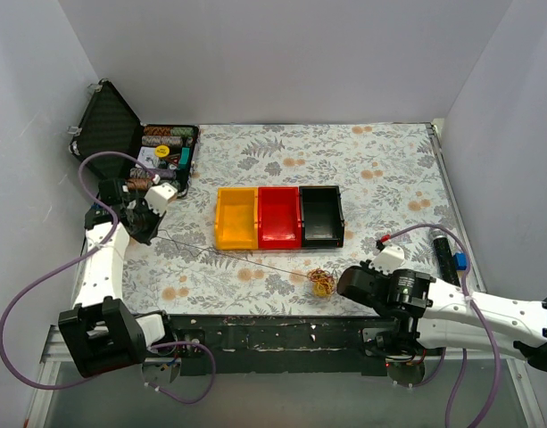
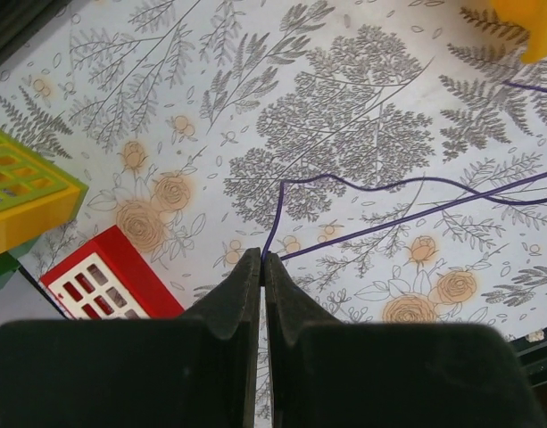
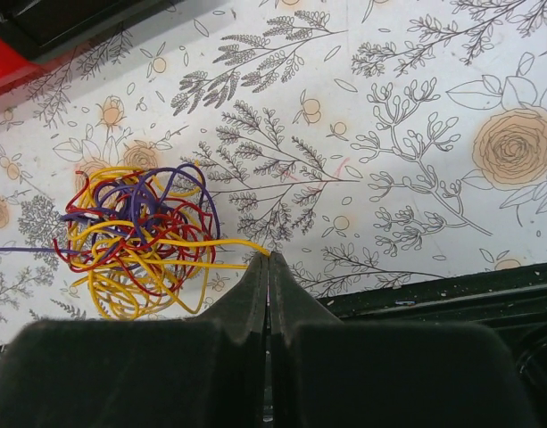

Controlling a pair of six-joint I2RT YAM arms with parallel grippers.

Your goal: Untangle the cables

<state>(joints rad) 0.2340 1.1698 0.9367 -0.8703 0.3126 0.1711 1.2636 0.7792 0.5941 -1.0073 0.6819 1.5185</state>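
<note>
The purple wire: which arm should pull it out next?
Left, probably. The left gripper pinches the purple wire, stretched away from the tangle; the right gripper pinches a yellow wire there.

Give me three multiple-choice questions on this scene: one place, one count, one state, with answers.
1. The cable tangle lies: A in the open case; B beside the right hand; C against the far wall.
2. Bins in the row: A two; B three; C four.
3. The left hand is: A wide open; B shut on a red wire; C shut on a purple wire.
Answers: B, that hand pinches its yellow wire; B, yellow, red, black; C, the purple wire runs into its closed tips.
</note>
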